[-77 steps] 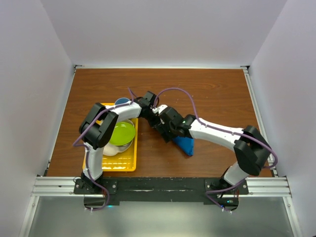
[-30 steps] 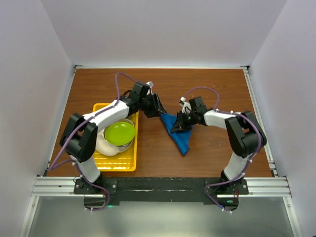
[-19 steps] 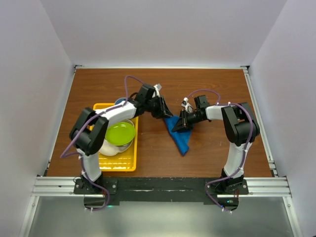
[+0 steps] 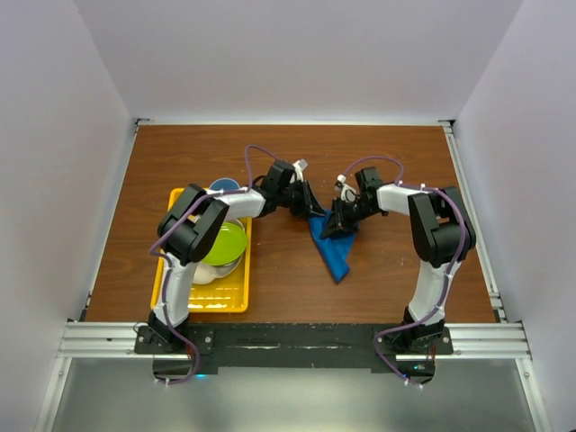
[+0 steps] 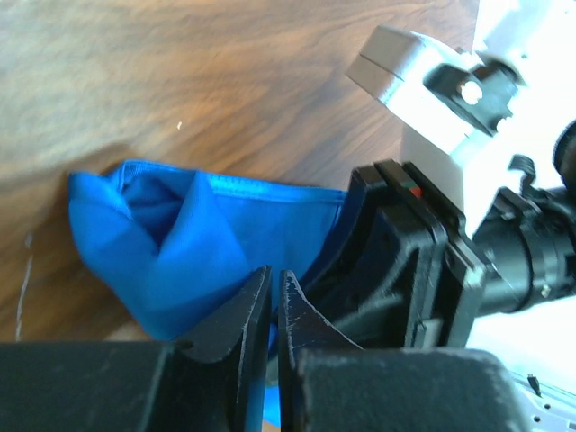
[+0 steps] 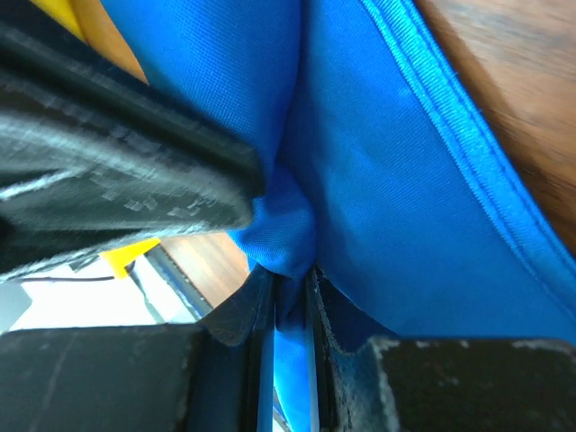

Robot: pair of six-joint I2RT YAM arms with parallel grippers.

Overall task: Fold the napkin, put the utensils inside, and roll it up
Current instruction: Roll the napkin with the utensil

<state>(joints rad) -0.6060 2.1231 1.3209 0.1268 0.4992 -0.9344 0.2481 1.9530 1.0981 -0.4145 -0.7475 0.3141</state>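
Napkin (image 4: 333,252), bright blue, bunched into a long narrow wedge on the wooden table (image 4: 396,162). It lies right of the yellow tray (image 4: 202,301) and apart from it, with its wide end far and its tip pointing near. You have both grippers at that far end, just beside each other.

The left gripper (image 4: 310,209) reaches in from the left to the far left corner. In its wrist view the fingers stand pressed almost together, and blue seems to show in the slit between them. Read this as a pinch on the napkin's edge, though not a certain one. The right gripper (image 4: 337,227) is nipped tight on a small gathered ridge of cloth, which its wrist view shows plainly.

The step in hand appears to be opening the cloth flat so that a clean fold can be made.

- Draw the two pinch points apart, left hand leftward and right hand rightward.
- Lift only slightly, so that the near tip drags on the wood and the layers unfurl.
- Pull evenly; a one-sided pull would merely slide the whole wedge.

The right pinch seems to hold a bundle, not a single layer, so the cloth may stay creased there, and you may need to regrip at a true corner. Mind the black housings, which nearly touch. Mind also the tray with its green bowl (image 4: 227,243) and the blue cup (image 4: 223,184) to the left. The fork is not in view in any picture; leave room beside the napkin for it.
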